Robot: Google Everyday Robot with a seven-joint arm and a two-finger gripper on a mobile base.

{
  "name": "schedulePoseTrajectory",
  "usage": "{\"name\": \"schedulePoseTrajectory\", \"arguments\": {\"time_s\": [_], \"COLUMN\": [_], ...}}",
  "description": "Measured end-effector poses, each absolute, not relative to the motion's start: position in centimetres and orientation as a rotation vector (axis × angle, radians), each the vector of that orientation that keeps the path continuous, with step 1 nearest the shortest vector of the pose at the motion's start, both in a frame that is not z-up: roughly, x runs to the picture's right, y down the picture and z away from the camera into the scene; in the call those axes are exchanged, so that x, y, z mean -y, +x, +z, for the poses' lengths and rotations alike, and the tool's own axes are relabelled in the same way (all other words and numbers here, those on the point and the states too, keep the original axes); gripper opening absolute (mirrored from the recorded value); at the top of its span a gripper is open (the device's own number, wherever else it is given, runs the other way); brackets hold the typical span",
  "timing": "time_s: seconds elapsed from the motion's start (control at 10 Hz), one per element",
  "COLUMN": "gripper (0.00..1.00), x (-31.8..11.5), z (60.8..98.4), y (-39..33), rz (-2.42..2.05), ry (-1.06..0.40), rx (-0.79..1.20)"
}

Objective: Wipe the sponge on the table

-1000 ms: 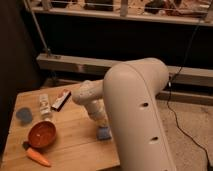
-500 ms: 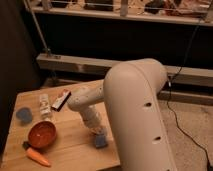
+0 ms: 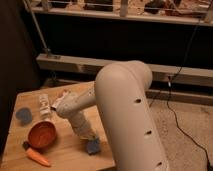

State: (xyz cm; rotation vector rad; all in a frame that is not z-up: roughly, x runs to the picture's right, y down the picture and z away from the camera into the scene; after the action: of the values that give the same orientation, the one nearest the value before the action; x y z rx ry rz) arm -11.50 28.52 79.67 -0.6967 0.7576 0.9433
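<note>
**Pincer closed on sponge near the desk's front edge**

The sponge (image 3: 93, 146) lies on the desk (image 3: 67, 155) close to the front edge, well in from the right edge, where the wood gives way to speckled floor (image 3: 187, 140). The pincer (image 3: 90, 136) comes down onto the sponge's upper side, closed on it. Bare planks lie open to the left of the sponge, up to the orange bowl (image 3: 41, 134). A carrot (image 3: 37, 156) lies in front of the bowl, near the front edge. The blue disc (image 3: 23, 115) sits near the left edge, with a small bottle (image 3: 45, 106) just beside it.

The robot's bulky white arm (image 3: 127, 115) covers the desk's right rear corner and most of its right edge. The pincer's fingers are hard to tell apart from the wrist. The bottom border cuts off the desk's front. The bottle carries a label, but no writing on it can be read.
</note>
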Motion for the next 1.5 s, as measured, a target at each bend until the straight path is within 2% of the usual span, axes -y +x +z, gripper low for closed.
{"name": "schedulePoseTrajectory", "arguments": {"time_s": [0.9, 1.5], "gripper": [0.00, 0.00], "x": [-24.9, -19.7], "z": [81.5, 85.2], "y": [-20.4, -22.2], "rz": [0.801, 0.802], "ry": [-0.755, -0.651], "rx": [-0.582, -0.530]}}
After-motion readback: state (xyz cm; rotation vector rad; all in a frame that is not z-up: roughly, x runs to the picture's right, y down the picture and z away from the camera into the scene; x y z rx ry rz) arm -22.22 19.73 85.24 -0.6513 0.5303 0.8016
